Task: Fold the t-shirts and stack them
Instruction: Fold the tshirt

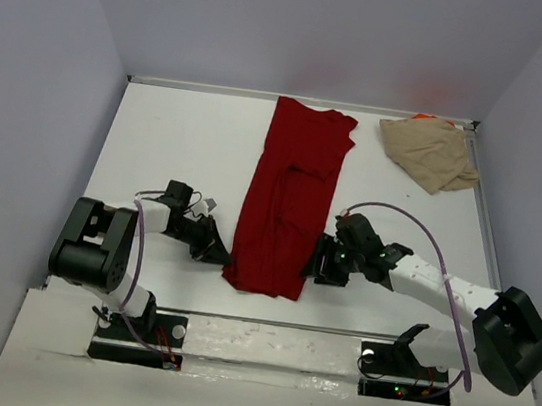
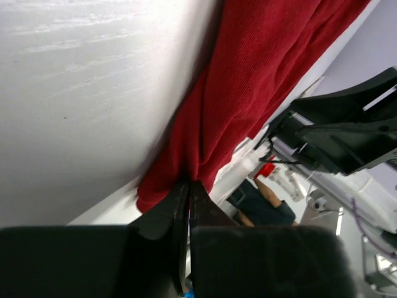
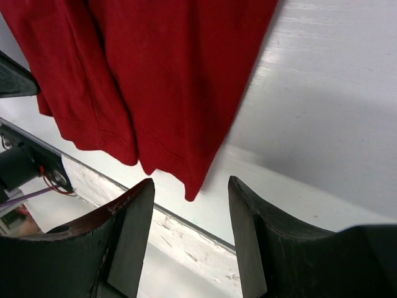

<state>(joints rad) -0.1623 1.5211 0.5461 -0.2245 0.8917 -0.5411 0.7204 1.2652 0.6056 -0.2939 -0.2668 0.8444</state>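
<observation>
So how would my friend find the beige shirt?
Start at the white table and look at its far right corner. The tan t-shirt lies there, crumpled. Unlike the long dark red t-shirt in the middle, it is pale, with orange fabric peeking out behind.

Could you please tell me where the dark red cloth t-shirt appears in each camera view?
Top external: the dark red cloth t-shirt lies as a long strip down the middle of the white table.
Left wrist: it runs from top right to lower centre, pinched by the left gripper.
Right wrist: it fills the upper left, above the open right gripper.
Shared landmark: its near hem by the table's front edge.
</observation>
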